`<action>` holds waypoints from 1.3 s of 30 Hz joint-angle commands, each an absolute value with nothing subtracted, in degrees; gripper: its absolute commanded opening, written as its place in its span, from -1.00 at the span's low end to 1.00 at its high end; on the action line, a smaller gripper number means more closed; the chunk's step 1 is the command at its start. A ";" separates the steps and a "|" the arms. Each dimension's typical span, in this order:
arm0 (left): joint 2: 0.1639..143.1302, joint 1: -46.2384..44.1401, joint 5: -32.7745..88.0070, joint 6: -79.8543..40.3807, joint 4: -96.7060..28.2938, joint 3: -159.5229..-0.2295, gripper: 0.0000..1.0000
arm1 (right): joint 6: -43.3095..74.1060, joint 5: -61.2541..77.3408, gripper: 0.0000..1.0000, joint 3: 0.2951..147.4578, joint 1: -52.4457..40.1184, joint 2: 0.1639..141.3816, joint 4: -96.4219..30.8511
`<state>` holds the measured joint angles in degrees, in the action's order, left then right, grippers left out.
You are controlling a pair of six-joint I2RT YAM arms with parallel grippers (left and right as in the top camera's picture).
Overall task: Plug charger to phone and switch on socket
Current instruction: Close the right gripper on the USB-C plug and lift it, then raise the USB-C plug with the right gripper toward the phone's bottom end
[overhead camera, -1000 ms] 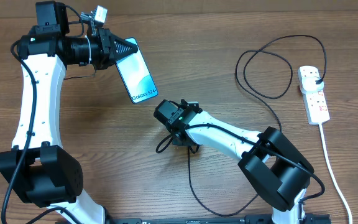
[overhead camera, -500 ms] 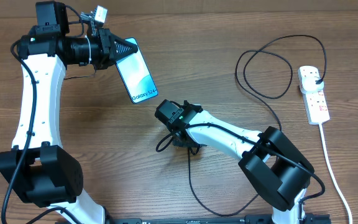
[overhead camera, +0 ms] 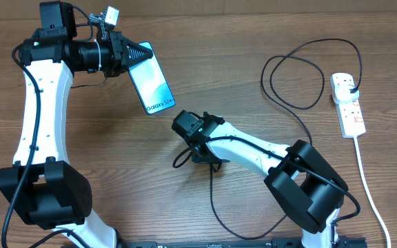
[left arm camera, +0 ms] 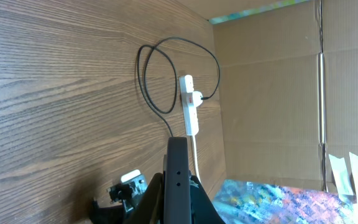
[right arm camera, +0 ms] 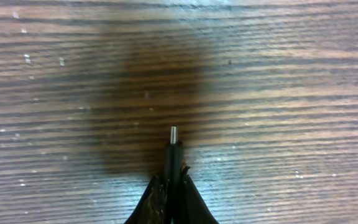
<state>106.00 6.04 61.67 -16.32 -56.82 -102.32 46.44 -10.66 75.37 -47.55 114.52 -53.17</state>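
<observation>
Mid-surface (overhead camera: 219, 41), right end effector (right arm camera: 171, 180) is pinching the thin black charger cable's (right arm camera: 173, 152) tip.
Left end effector (overhead camera: 135, 54) is gripping the teal-screened smartphone (overhead camera: 154, 84); port alignment is coming next.

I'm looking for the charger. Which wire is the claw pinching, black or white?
The thin black wire: its tip pokes out of the right claw. The thick white wire runs from the socket, untouched.
</observation>
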 commanded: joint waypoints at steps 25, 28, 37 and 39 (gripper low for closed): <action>105.65 6.07 73.71 -31.48 -40.25 -102.37 -0.91 | 17.30 84.20 -0.92 86.87 -13.23 116.40 -34.28; 105.65 5.98 77.32 -35.88 -34.11 -102.37 -0.91 | 11.77 89.93 -0.92 86.87 -13.30 116.40 -34.20; 105.65 5.98 77.54 -46.83 -18.87 -102.37 -0.92 | 11.70 89.93 -0.92 86.87 -15.66 116.38 -29.34; 105.65 5.98 76.36 -47.72 -16.73 -102.37 -0.91 | 11.73 89.93 -0.92 86.87 -15.90 116.38 -27.77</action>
<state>106.00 6.04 75.13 -43.20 -18.24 -102.02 13.17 87.50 85.60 -15.29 116.36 -28.86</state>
